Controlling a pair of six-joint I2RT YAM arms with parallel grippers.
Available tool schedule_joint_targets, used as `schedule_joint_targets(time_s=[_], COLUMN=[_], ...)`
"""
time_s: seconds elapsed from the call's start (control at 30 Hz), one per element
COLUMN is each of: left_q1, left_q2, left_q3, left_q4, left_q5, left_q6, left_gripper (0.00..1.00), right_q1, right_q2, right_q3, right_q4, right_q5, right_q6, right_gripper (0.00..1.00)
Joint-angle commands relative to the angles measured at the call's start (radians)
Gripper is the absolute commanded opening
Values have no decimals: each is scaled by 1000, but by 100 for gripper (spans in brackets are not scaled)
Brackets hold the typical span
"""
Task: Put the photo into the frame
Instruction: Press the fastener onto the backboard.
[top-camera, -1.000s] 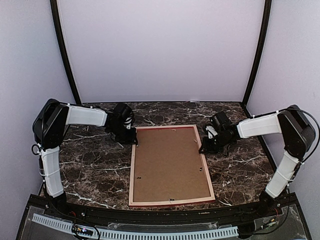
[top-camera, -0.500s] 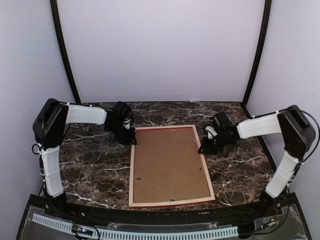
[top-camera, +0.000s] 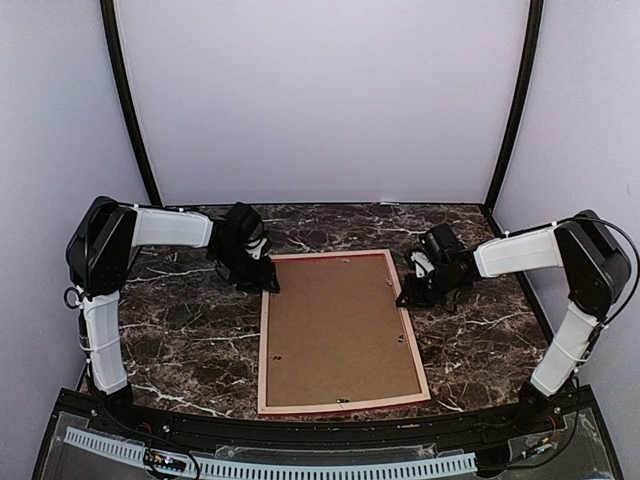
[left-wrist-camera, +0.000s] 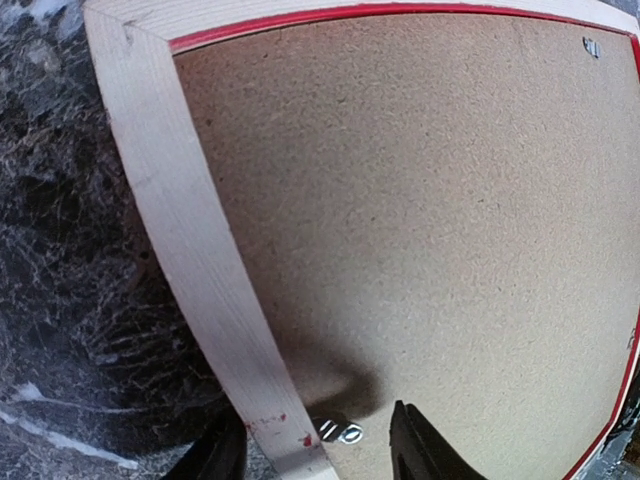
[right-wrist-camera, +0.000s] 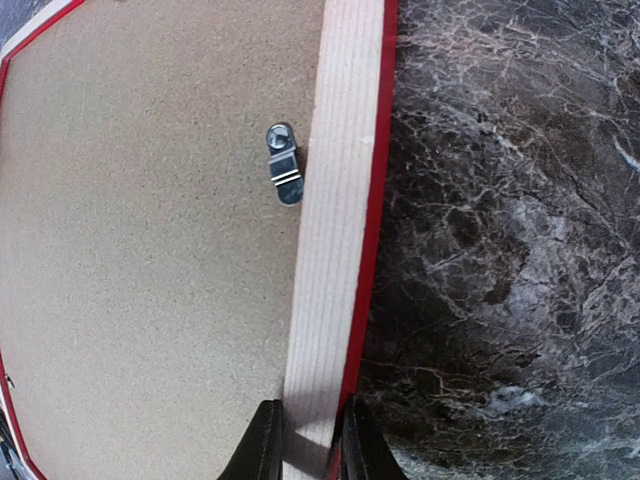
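Pale wood fills the gap at the right gripper: its two fingers sit tight on either side of the right rail of the frame, so we read it as pinched onto that right-hand rail. Over on the other side, the left gripper has its fingers well apart, one out over the marble and one over the board, straddling the rail near the frame's far-left corner with nothing gripped. A small metal clip lies between them, right at the rail's inner edge. The right wrist view shows a second clip on the board just beside the rail.

Moving outward, the frame lies face down and flat on the dark marble table, between the two arms, with the brown backing board filling its opening. And the photo? We can't see it in any view. It may be under the board, or it may be out of sight, and we can't tell which.

Our call: we're at the backing-board stage, with the right arm steadying the frame while the left lines up on that clip. The next move calls for a small, careful nudge of the clip with a fingertip, keeping the frame from sliding on the smooth stone.
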Motion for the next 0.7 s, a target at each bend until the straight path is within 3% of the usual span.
schedule_joint_targets(time_s=[0.0,0.27,0.67], left_q1=[-4,-21,-178], left_q2=[-37,-190,-443], left_q3=[-3,-171,-432], left_q4=[-19,51,87], left_q5=[13,-5,-99], left_q6=[10,4,-60], left_gripper=[54,68,82], right_q1=[8,-11,-41], right_q2=[55,65,54], right_q3=[-28,-25,-29], right_q4=[-50,-46,-19], right_q5=[8,45,63], right_q6=[-8,33,71], right_gripper=[11,4,0])
